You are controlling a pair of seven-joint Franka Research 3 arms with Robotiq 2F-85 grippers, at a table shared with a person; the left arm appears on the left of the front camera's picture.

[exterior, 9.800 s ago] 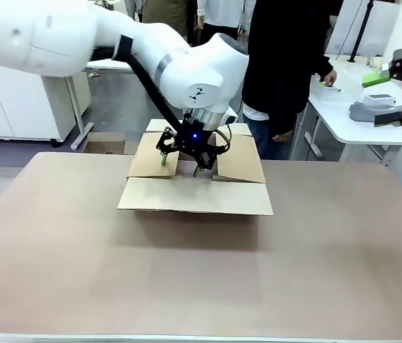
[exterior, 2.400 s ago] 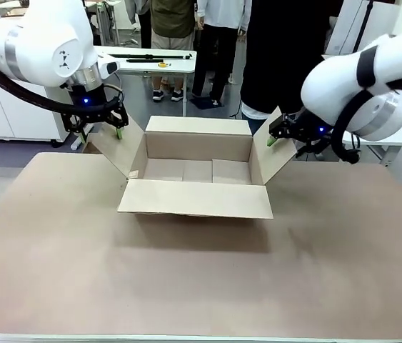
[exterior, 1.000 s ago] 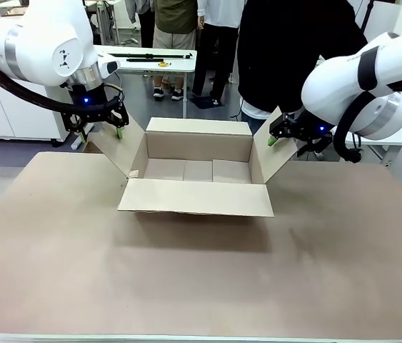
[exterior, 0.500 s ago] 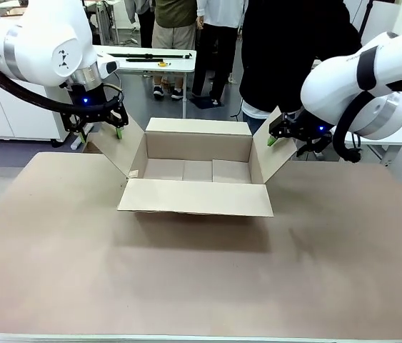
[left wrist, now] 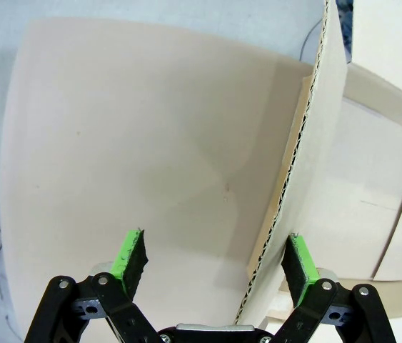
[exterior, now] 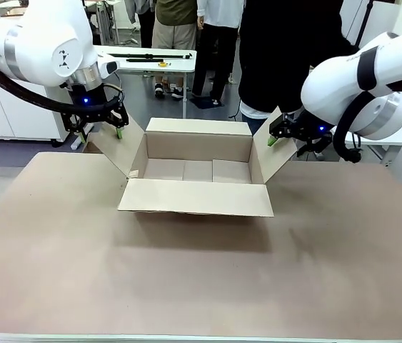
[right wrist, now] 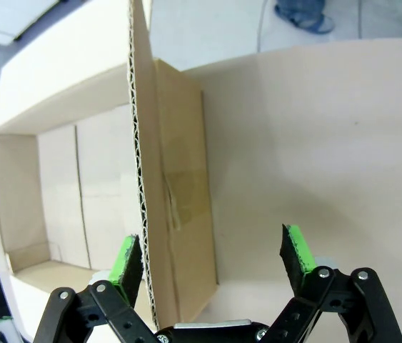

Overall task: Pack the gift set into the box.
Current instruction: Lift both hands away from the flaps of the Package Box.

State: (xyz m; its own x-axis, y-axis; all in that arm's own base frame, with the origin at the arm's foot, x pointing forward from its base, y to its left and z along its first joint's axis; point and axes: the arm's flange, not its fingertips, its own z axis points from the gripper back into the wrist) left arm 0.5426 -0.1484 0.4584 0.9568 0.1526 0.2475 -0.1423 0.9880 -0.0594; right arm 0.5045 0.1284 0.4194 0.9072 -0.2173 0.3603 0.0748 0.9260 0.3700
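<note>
Plain brown corrugated cardboard box [exterior: 199, 146] sits open on the matte tan surface [exterior: 186, 286], centre, toward 12 o'clock. It carries no load inside. Interior floor is three smooth inner panels w/ straight seams. Near flap [exterior: 195, 198] is folded flat out toward 6 o'clock. Both side flaps stand up at a slant, fluted cut edges showing in the wrist views. A pale glossy tape strip [right wrist: 186, 196] runs over the outer end wall in the right wrist view.

The left tool [exterior: 101, 131] [left wrist: 215, 261] is at the box's 10 o'clock. It is black w/ green pads, blue light above, jaws spread wide, nothing clamped. Left flap [exterior: 118, 151] [left wrist: 308, 179] rises btwn its fingers; flap edge is just beside one green pad [left wrist: 299, 259], other pad well apart from it.

The right tool [exterior: 290, 139] [right wrist: 211, 261] is at the box's 2 o'clock, same build, jaws also spread wide, gripping nothing. Right flap [exterior: 275, 153] [right wrist: 140, 179] passes btwn its fingers, close against one green pad [right wrist: 126, 261].

Small dark emblem on the white left arm housing [exterior: 65, 53], too small to read.

A person in a dark top [exterior: 286, 57] stands past the box at 1 o'clock.
</note>
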